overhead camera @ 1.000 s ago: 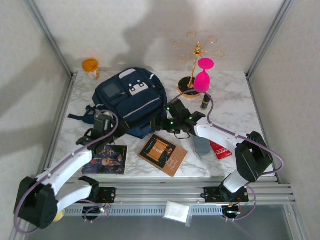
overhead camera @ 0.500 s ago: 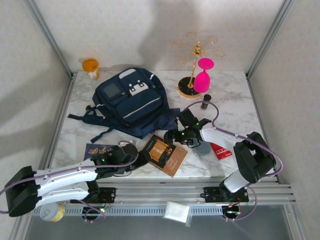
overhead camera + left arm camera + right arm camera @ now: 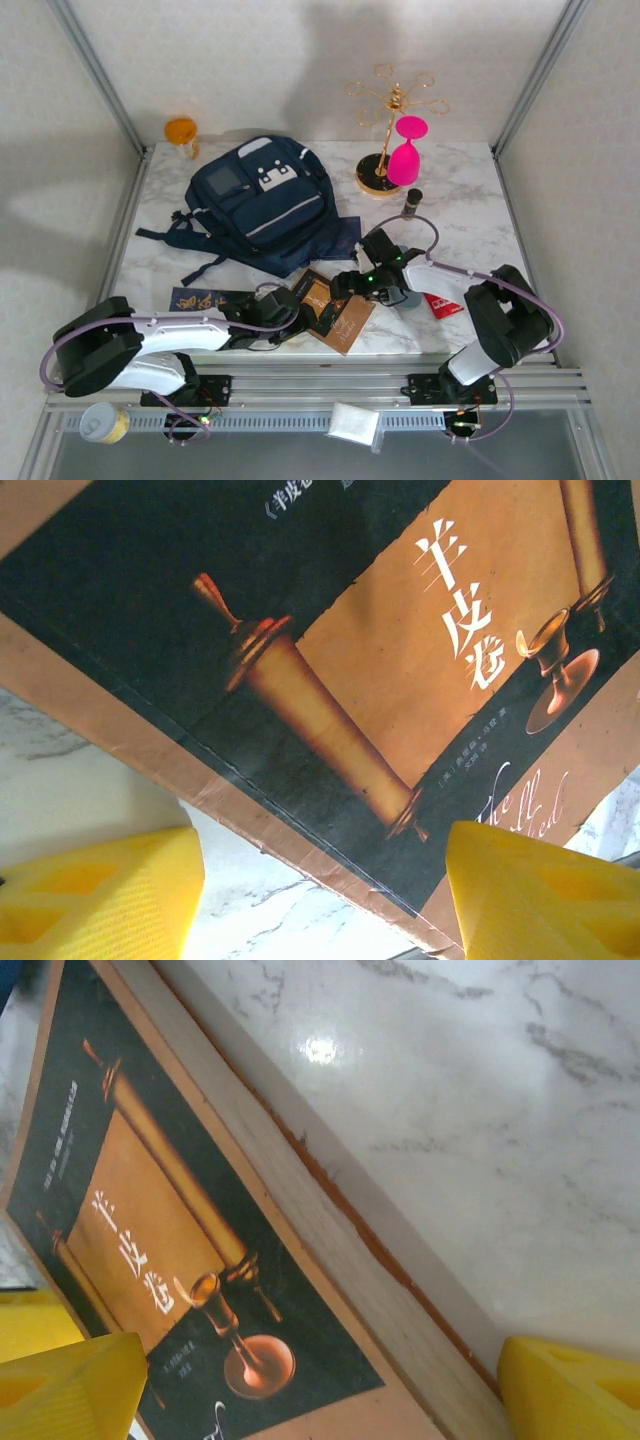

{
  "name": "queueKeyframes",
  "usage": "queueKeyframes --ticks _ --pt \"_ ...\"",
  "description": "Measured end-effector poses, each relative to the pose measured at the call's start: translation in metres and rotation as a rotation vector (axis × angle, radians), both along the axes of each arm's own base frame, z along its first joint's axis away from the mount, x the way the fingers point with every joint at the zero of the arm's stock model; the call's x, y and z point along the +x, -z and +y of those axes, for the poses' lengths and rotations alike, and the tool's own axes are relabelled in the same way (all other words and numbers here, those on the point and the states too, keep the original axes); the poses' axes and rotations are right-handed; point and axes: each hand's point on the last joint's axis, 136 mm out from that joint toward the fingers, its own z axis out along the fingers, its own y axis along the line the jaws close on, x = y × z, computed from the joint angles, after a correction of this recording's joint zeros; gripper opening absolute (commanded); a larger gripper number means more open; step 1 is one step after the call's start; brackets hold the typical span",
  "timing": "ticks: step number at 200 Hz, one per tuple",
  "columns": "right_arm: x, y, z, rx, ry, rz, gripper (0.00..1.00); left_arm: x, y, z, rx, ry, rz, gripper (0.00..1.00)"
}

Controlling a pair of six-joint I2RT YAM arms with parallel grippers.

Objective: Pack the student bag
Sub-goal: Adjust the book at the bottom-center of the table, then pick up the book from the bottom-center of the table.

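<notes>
The student bag (image 3: 262, 205) lies flat at the back left of the marble table, navy with pale patches and its straps spread out. In front of it lies a brown book (image 3: 330, 310) with a dark cover and an orange scroll picture (image 3: 400, 660). My left gripper (image 3: 296, 316) is low at the book's near-left edge, open (image 3: 320, 900); one yellow finger (image 3: 545, 890) is over the cover, the other over bare marble. My right gripper (image 3: 352, 284) is at the book's far-right side, open (image 3: 320, 1390), its fingers (image 3: 65, 1385) straddling the book's (image 3: 200, 1240) page edge.
A blue book (image 3: 198, 299) lies left of the brown one, partly under my left arm. A red card (image 3: 441, 303) and a grey object (image 3: 405, 296) sit by my right arm. A small dark bottle (image 3: 412, 203), pink goblet (image 3: 405, 158), gold stand (image 3: 387, 125) and orange cup (image 3: 181, 133) are at the back.
My left arm swung from the bag's left side across the front to the brown book, jaws widening. My right gripper came down from the bag's edge to the book's right side.
</notes>
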Motion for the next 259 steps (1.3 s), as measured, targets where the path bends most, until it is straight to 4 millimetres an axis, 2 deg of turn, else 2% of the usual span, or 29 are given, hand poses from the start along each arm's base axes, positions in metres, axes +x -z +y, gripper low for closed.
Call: queueKeyframes --ticks 52,91,117,132,182,259 --pt "-0.028 -0.009 -0.007 0.065 -0.03 0.031 0.87 0.002 0.007 -0.002 0.048 0.068 0.115 0.66" --pt "-0.012 -0.004 -0.016 0.02 0.013 0.02 0.81 0.001 0.009 -0.002 0.058 0.09 0.171 0.63" --pt "-0.003 0.004 -0.014 0.012 0.005 0.028 0.77 0.001 0.011 -0.002 0.062 0.088 0.199 0.6" --pt "-0.003 0.004 -0.014 0.015 -0.004 0.033 0.74 0.0 0.011 -0.003 0.071 0.088 0.219 0.59" --pt "-0.007 -0.001 -0.007 0.055 -0.057 0.03 0.72 0.0 0.013 -0.003 0.101 0.078 0.255 0.58" --pt "-0.007 -0.001 -0.012 0.031 -0.051 0.018 0.72 0.001 0.012 -0.003 0.11 0.051 0.243 0.57"
